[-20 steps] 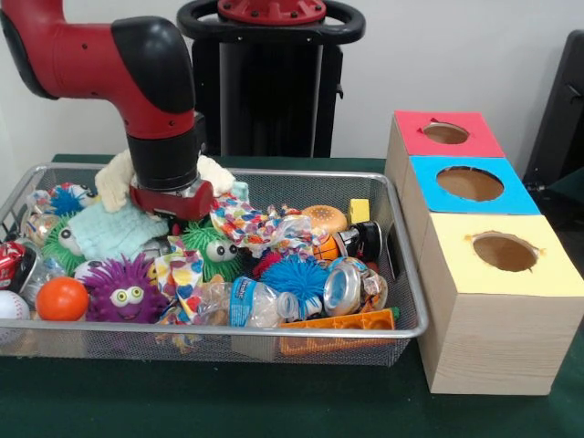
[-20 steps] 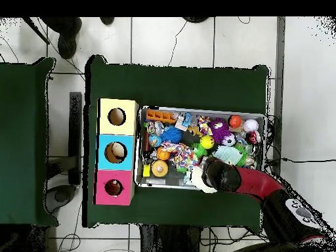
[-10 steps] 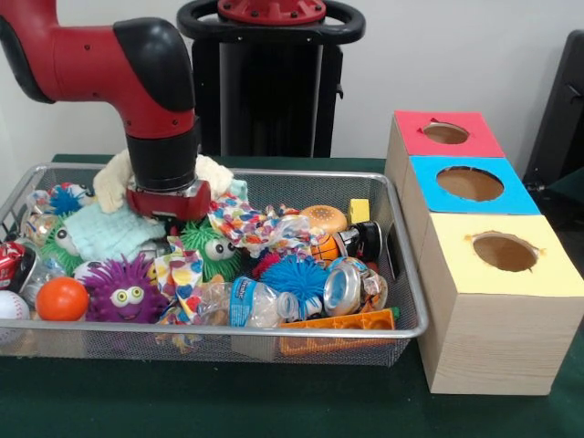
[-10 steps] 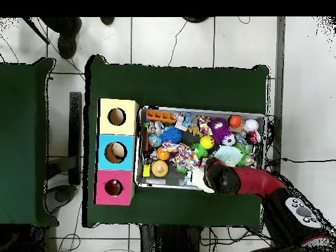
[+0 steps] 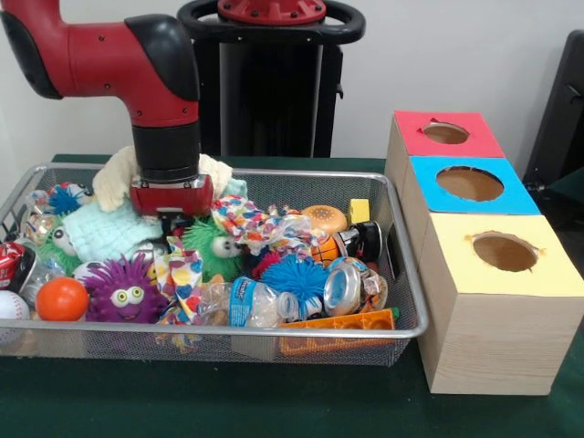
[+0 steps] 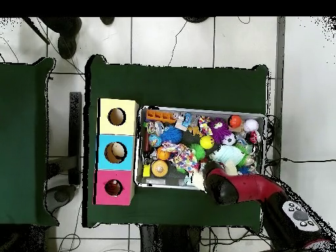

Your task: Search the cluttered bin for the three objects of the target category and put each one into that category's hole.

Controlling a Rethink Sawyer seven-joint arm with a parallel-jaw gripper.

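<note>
The gripper (image 5: 172, 217) is hanging low over the bin (image 5: 274, 330) beside the green ball (image 5: 208, 248); whether its jaws are open, I cannot tell. A bottle (image 5: 258, 303) is lying near the front rim, its blue label unreadable. The box (image 5: 497, 301) is standing beside the bin.

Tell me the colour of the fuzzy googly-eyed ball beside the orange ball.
Purple fuzzy ball, clearest in the front view.
</note>
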